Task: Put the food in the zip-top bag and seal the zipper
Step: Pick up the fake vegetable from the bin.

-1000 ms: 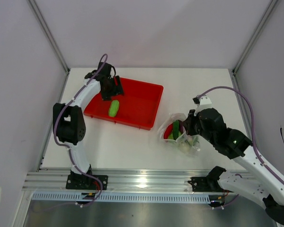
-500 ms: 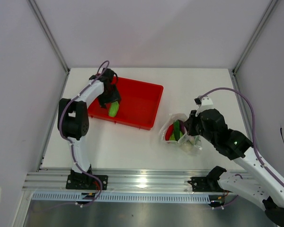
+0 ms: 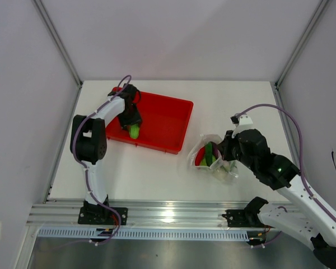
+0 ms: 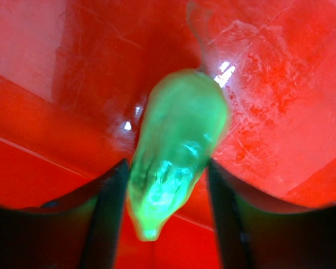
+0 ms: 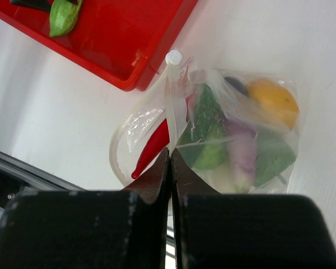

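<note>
Pale walls and an aluminium frame close in a white bench, with a red tray lying left of centre. The left gripper is down inside the tray's near-left part. Its fingers stand part open, one on each side of the last green vegetable, just beside its flanks. It cannot be told whether they press on it yet. The piece rests on the tray floor. In the left wrist view its long axis runs straight up the gap between the fingers, so the jaws would shut across its narrow width. That looks like the right way to take it.

The right gripper is fully closed on the rim of the zip-top bag, pinching the plastic by the mouth. The bag lies on the bench just off the tray's near-right corner. It already holds the red chili, the eggplant, the lemon and some green pieces.

The coming move probably turns on this layout. The bag lies to the right of the left gripper and a little nearer the arms' bases, well apart from it across the tray. Its open mouth faces back toward the tray. The left arm is the only one near the vegetable. It would likely have to lift the piece over the tray's right wall to reach that mouth. The zipper is not yet sealed.
</note>
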